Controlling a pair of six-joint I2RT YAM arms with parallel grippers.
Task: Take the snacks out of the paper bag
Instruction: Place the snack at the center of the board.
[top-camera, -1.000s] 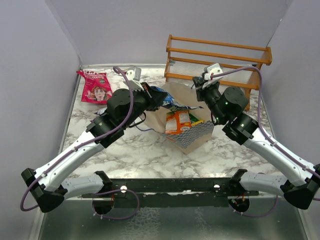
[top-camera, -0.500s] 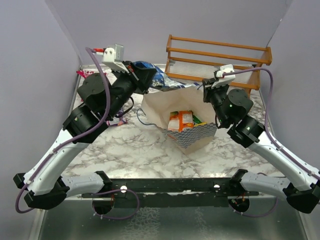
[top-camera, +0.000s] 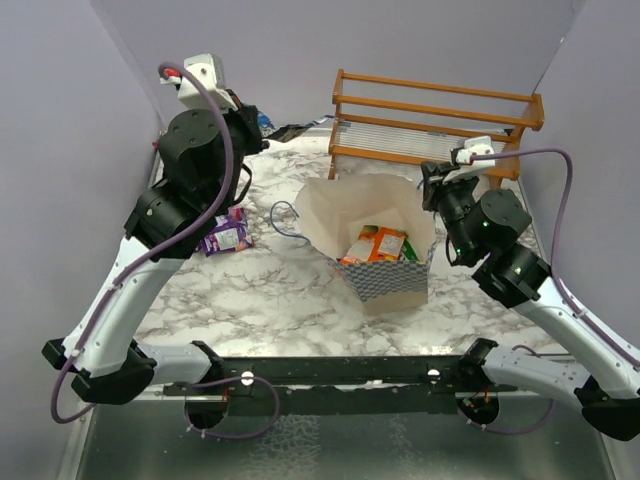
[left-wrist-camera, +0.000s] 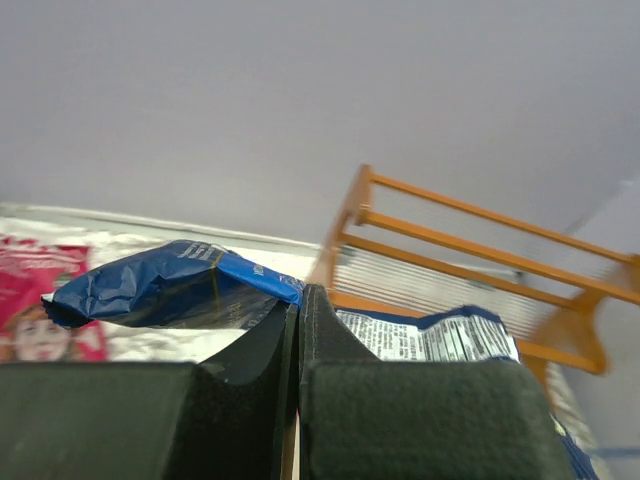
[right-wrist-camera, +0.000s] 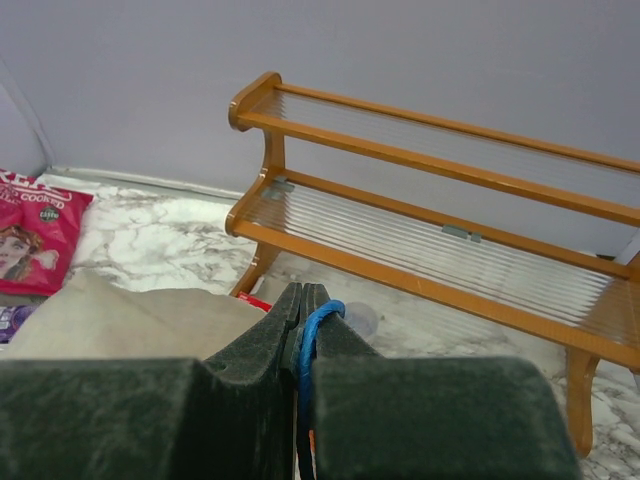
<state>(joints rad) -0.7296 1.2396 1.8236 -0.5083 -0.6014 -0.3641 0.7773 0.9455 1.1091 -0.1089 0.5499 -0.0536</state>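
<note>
Marble table (top-camera: 290, 300): L jaws pinch blue packet (left-wrist-camera: 165, 290) aloft; R jaws pinch cord handle (right-wrist-camera: 320, 316) of paper bag (top-camera: 395, 282).

Black-and-white arms (top-camera: 120, 300), purple cables (top-camera: 530, 152)

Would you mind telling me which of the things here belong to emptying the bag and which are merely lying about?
Job: paper bag, its blue cord handle pinched by the right gripper; blue packet clamped in the left gripper; orange packets inside the bag; purple packet and pink-red bag, already out.
Lying about: wooden rack at the back.
</note>
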